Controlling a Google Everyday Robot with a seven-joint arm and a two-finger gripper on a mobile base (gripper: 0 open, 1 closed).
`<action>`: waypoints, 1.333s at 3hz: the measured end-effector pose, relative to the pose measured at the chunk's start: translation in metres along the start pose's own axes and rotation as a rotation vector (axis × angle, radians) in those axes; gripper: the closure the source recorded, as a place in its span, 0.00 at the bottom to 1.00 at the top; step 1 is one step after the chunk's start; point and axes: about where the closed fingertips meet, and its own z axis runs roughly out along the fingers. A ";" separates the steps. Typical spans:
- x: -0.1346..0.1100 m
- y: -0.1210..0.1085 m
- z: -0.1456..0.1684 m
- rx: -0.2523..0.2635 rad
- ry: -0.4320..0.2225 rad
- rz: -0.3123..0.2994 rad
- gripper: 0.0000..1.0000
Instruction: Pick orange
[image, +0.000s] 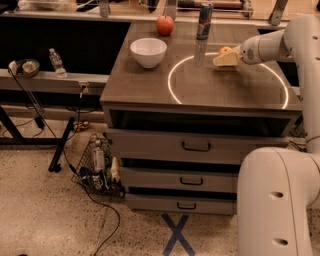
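Observation:
The orange (225, 50) is a small round orange-yellow fruit on the brown cabinet top (150, 82), at the back edge of a white ring (172, 75). My gripper (224, 60), with a pale yellow tip, reaches in from the right on the white arm (270, 46). It sits low over the top, right in front of the orange, and covers its lower part. Whether it touches the orange does not show. A red-orange apple (165, 25) sits at the back edge.
A white bowl (148, 51) stands at the left of the top. A tall can (204, 21) stands at the back, just left of the orange. The cabinet has three drawers (196, 146). A white part of my arm is at the lower right. A water bottle (57, 62) and cables lie left.

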 end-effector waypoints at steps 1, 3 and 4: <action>-0.001 0.015 0.000 -0.060 -0.004 0.001 0.70; -0.064 0.109 -0.038 -0.338 -0.102 -0.167 1.00; -0.104 0.168 -0.054 -0.473 -0.153 -0.221 1.00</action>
